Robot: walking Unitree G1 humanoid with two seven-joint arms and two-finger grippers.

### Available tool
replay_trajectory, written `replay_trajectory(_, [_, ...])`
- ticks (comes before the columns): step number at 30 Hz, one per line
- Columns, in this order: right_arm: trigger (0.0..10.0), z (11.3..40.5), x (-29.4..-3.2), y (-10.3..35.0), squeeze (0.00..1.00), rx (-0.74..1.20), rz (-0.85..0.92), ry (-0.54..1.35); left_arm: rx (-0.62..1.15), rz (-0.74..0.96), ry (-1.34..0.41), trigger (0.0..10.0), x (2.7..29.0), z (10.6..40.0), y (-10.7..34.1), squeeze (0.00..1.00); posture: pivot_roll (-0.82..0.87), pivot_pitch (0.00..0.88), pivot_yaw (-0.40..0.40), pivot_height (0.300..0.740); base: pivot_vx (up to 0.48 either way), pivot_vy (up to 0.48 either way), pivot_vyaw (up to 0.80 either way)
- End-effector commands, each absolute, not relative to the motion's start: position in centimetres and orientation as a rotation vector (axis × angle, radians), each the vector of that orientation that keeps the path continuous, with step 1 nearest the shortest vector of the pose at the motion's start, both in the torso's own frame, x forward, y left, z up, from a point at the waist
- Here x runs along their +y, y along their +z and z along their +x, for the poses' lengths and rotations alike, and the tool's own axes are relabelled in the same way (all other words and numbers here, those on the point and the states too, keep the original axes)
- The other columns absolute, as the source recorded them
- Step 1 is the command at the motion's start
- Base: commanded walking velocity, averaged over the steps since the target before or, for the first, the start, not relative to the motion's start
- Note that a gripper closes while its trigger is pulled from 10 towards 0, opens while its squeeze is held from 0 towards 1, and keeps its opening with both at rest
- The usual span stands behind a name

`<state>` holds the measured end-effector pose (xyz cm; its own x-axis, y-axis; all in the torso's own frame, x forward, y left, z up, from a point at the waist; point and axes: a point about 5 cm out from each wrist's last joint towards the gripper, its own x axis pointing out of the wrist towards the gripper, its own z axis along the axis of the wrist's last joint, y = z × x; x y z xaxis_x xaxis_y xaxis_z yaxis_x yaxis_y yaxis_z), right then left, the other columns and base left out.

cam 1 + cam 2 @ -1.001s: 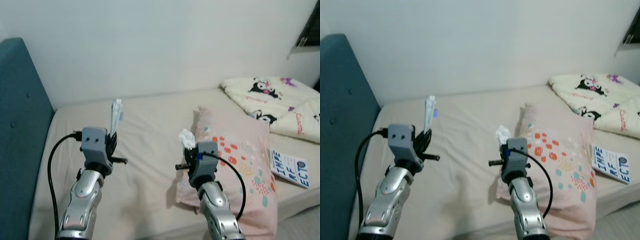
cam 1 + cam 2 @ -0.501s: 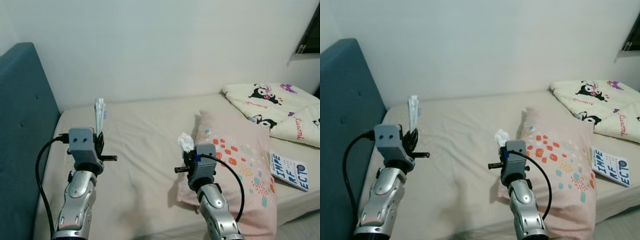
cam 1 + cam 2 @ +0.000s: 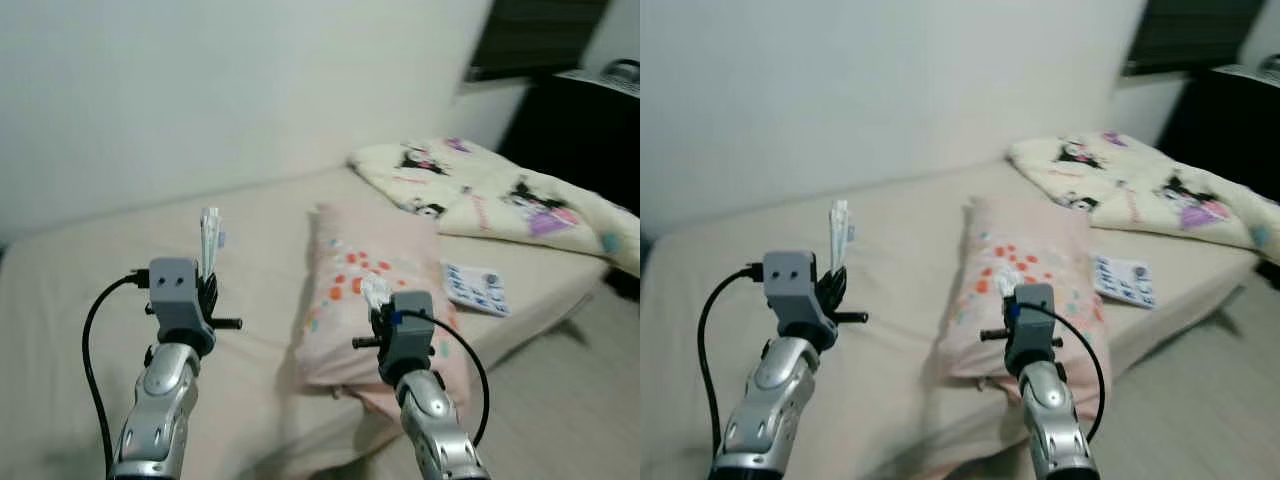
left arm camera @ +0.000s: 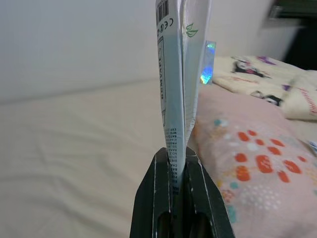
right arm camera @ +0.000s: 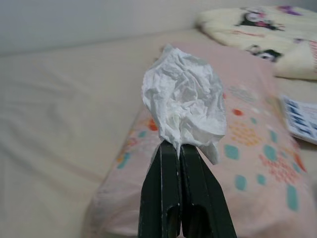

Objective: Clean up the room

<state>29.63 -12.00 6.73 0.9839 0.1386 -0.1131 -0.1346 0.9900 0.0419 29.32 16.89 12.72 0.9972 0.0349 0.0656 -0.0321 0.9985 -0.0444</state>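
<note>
Both arms are up over the bed (image 3: 80, 260). The left gripper (image 4: 177, 161) has its jaws pinched on a flat white wrapper (image 4: 179, 74), which stands upright out of the fingertips with its lower edge caught between them. The right gripper (image 5: 179, 151) is clamped on a crumpled tissue (image 5: 185, 101), the wad bulging just past the tips, held above the pink spotted pillow (image 3: 365, 270). Beside the pillow lies a blue-lettered booklet (image 3: 477, 289), with a cartoon-print blanket (image 3: 500, 195) beyond.
</note>
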Motion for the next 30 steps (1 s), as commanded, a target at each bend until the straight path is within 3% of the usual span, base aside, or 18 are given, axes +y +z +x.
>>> replay_trajectory(1, [10.0, 29.6, -12.3, 6.6, 0.00, 0.125, 0.027, 0.130, -0.028, -0.062, 0.031, 10.0, 16.5, 29.4, 12.3, 0.00, 0.04, 0.000, -0.074, 0.740, 0.000, 0.000, -0.80])
replay_trajectory(13, [10.0, 29.6, -12.6, 6.4, 0.00, 0.137, 0.025, 0.117, -0.020, -0.051, -0.054, 10.0, 15.5, 29.3, 12.3, 0.00, 0.04, 0.000, -0.076, 0.740, 0.000, 0.000, -0.80])
replay_trajectory(19, [10.0, 29.5, -12.7, 6.3, 0.00, 0.139, 0.019, 0.118, 0.021, -0.050, 0.018, 10.0, 16.2, 29.5, 11.7, 0.00, 0.04, 0.000, -0.086, 0.740, 0.000, 0.000, -0.80])
replay_trajectory(30, [10.0, 29.5, -12.8, 6.1, 0.00, 0.151, 0.012, 0.124, -0.113, -0.112, 0.125, 10.0, 16.7, 30.1, 13.3, 0.00, 0.05, 0.000, -0.092, 0.740, 0.000, 0.000, -0.80])
